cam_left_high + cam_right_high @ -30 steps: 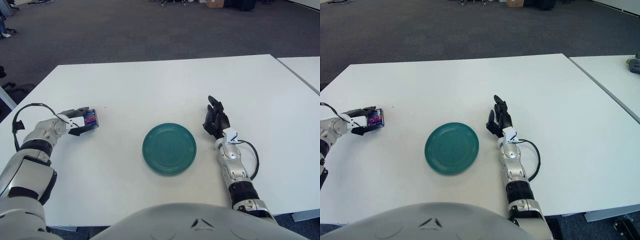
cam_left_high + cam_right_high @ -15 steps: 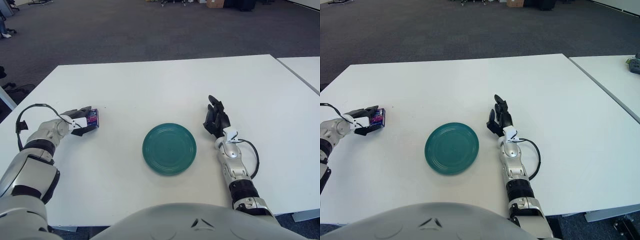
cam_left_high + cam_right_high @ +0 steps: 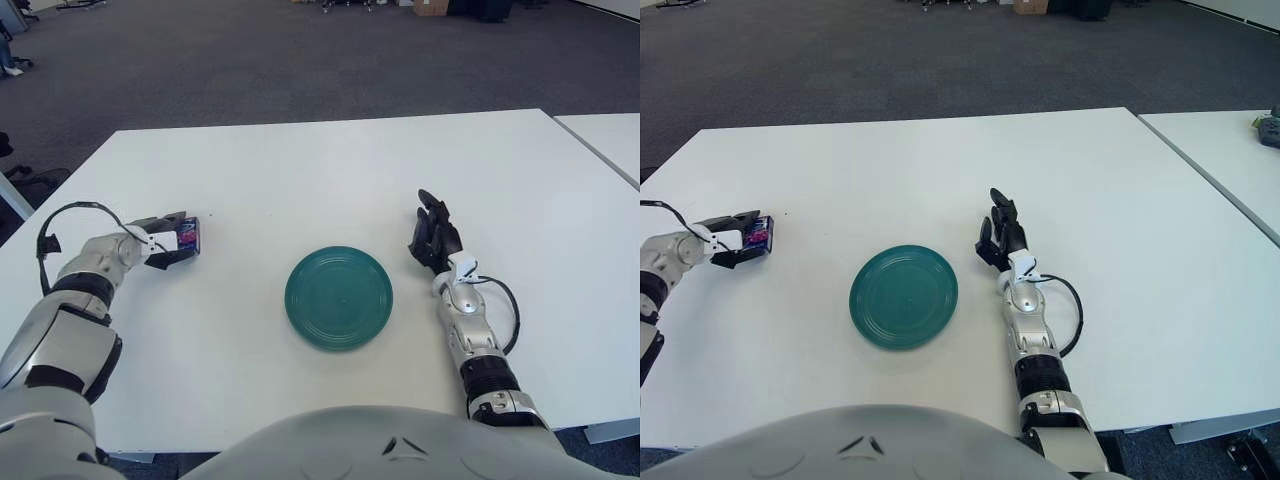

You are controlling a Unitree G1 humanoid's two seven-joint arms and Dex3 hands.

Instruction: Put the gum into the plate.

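The left robot hand (image 3: 168, 243), fingers closed on the gum (image 3: 187, 237), has edged slightly to the right since a second ago, remaining well left of the plate (image 3: 338, 297). The carry has barely begun. The right robot hand (image 3: 435, 240) rests beside the plate, fingers extended and empty.

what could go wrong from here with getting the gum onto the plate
1. The left hand grips the gum pack only at its fingertips, low at the white table; the pack could slip or twist out during the carry.
2. The green plate lies well to the right of the pack, is shallow and has a low rim; a release from height might let the gum slide or bounce off.
3. The right hand rests open beside the plate, and a wide swing could nudge it.
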